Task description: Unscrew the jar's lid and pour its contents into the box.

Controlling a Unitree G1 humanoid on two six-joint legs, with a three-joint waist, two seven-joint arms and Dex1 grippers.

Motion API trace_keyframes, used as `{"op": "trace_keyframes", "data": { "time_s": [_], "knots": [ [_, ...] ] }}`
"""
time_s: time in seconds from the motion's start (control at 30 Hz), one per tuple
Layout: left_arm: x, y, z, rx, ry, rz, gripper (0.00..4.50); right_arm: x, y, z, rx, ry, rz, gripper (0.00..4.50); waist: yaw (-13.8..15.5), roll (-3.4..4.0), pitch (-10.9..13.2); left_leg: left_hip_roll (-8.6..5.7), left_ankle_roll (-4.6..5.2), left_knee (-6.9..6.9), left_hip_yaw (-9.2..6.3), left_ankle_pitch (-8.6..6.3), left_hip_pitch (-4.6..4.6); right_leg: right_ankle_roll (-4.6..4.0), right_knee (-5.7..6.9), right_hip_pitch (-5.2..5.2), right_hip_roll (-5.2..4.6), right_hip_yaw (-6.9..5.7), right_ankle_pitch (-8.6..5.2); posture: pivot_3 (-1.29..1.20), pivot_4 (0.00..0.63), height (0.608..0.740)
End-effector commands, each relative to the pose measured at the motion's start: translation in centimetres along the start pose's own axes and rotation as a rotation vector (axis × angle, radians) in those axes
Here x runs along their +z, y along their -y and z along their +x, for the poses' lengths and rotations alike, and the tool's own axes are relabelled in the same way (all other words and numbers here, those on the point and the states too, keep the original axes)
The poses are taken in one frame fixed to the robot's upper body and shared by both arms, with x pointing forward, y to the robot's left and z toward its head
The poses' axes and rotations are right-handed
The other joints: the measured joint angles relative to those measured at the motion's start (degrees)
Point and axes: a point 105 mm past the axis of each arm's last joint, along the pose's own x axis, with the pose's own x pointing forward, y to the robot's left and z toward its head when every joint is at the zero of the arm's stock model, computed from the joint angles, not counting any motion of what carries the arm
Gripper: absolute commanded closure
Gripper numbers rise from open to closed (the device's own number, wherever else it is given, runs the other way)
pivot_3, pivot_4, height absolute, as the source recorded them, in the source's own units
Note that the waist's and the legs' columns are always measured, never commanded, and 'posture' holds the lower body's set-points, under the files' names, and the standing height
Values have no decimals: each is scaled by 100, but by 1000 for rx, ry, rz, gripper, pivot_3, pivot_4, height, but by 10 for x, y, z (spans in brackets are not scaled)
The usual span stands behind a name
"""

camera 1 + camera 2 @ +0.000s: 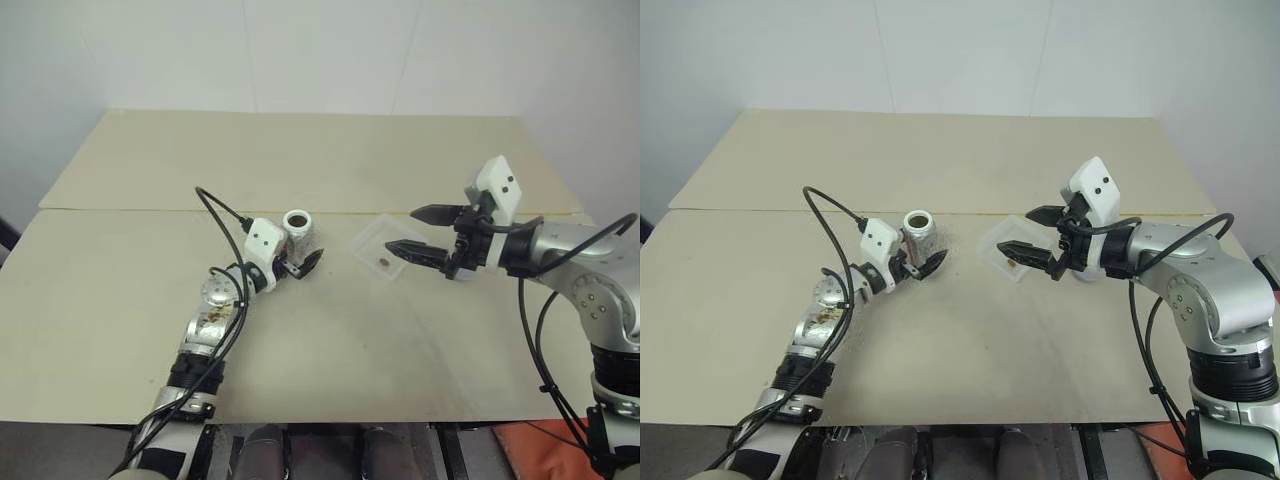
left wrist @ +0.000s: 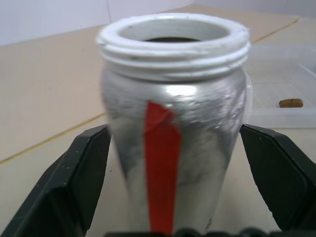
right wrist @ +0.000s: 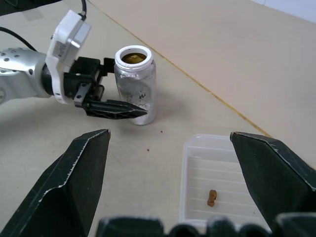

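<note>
In the head views, a pale beige desk (image 1: 330,340) stands against a plain white wall (image 1: 330,50), with a thin seam line running across its top. The jar (image 1: 298,231) stands upright and uncapped near the middle of the desk, its white threaded mouth showing. The left tool (image 1: 300,262) sits around the jar's base, fingers apart on either side. Just to the right lies the clear box (image 1: 378,249) with the small brown contents (image 1: 385,263) inside. The right tool (image 1: 428,233) hovers over the box's far side, fingers spread wide.

In the left wrist view, the jar's red stripe faces the camera; both black fingers stand off its silver wall (small gaps show on each side).

In the right wrist view, the box lies between the open fingers, the brownish piece resting on its ribbed floor, and a few dark specks dot the desk nearby.
</note>
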Motion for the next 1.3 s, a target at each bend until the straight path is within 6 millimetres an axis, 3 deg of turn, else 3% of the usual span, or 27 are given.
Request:
{"op": "trace_keyframes", "data": {
  "time_s": [0.03, 0.2, 0.3, 0.57, 0.7, 0.87, 1.3],
  "knots": [
    [9, -1, -21, -95, -22, 76, 22, 13, -5, -5, 4, 49, -61, 0, -20, 1, -1, 2, 0, -2, 1, 0, 1, 0, 0, 0, 1, 0, 0, 0, 150, 740],
    [11, 8, -59, -316, -83, 197, 22, 10, -6, -8, 8, 52, -61, 0, -32, 4, -2, 7, -1, -15, 2, 0, 10, -1, -1, -3, 3, 6, 0, 0, 150, 740],
    [23, 4, -74, -405, -89, 215, 22, 7, -6, -8, 5, 45, -61, 0, 14, 3, -2, 6, 5, -11, 11, -3, 9, -2, -4, 2, 1, 2, 0, 0, 150, 740],
    [79, -37, -116, -618, -61, 153, 22, 6, -11, -16, 57, 27, -94, 0, -7, 4, -2, 8, 24, -12, 19, -15, 8, -4, -7, -2, 6, -1, 0, 0, 150, 740],
    [87, -51, -132, -693, -97, 188, 22, 5, -10, -23, 63, 4, -112, 0, -16, 4, -2, 7, 25, -14, 25, -15, 10, -3, -10, -2, 6, 2, -1, 0, 150, 740],
    [95, -56, -132, -668, -59, 196, 22, 5, -7, -31, 55, -18, -130, 0, -12, 4, -2, 9, 25, -13, 26, -15, 8, -5, -8, -2, 7, 1, -2, 0, 150, 740],
    [97, -42, -130, -729, 11, 181, 22, 6, -9, -37, 45, 13, -183, 0, -17, 4, -2, 9, 26, -10, 25, -15, 9, -5, -5, -2, 8, 3, -2, 0, 150, 740]
  ]
}}
